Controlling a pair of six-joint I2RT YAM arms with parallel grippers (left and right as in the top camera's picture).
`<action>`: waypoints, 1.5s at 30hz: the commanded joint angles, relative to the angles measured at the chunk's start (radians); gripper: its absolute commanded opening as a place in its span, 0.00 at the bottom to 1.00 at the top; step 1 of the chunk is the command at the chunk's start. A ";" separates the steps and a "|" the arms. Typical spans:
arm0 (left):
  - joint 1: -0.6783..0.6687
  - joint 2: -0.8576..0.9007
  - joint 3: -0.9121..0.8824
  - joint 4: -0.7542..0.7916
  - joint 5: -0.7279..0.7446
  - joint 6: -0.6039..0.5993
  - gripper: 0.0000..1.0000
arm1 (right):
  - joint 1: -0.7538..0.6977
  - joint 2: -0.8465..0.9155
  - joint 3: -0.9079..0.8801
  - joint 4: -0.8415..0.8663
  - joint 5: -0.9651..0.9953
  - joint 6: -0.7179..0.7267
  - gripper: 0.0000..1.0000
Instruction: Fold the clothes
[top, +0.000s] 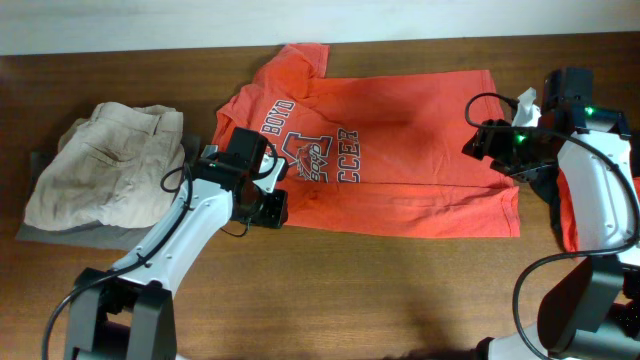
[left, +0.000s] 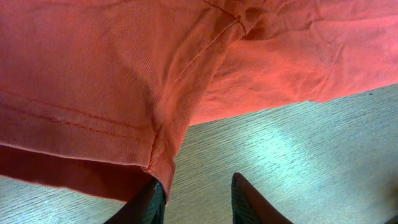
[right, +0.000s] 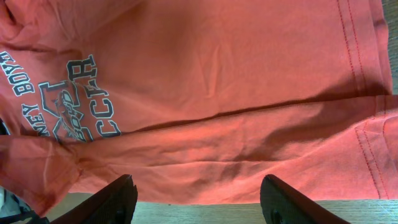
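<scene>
Dark fingers (left: 146, 202) of the left end effector (left: 196, 186) stand apart at the bottom of its wrist view, open, with only bare counter (left: 298, 162) between them; a stitched hem corner of the orange-red T-shirt (left: 93, 68) hangs just above one finger, and whether it touches I cannot tell; from overhead this end effector sits at the shirt's near-left edge; the T-shirt lies spread flat in the middle of the counter, navy and white print facing up, one sleeve towards the far edge; the right end effector (right: 198, 186) is partly open, holding nothing, over the shirt's right side beside the stitched hem; a tan garment (top: 110, 160) is heaped on grey cloth (top: 60, 232) at the left, apart from the shirt.
</scene>
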 joint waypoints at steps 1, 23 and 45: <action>0.001 -0.018 0.049 -0.007 -0.003 -0.006 0.36 | 0.009 0.003 0.016 0.000 0.013 -0.010 0.69; 0.084 -0.012 0.160 0.102 -0.436 -0.006 0.41 | 0.009 0.003 0.016 0.004 0.020 -0.010 0.69; 0.214 0.206 0.160 0.231 -0.274 0.095 0.01 | 0.009 0.003 0.016 -0.004 0.021 -0.010 0.69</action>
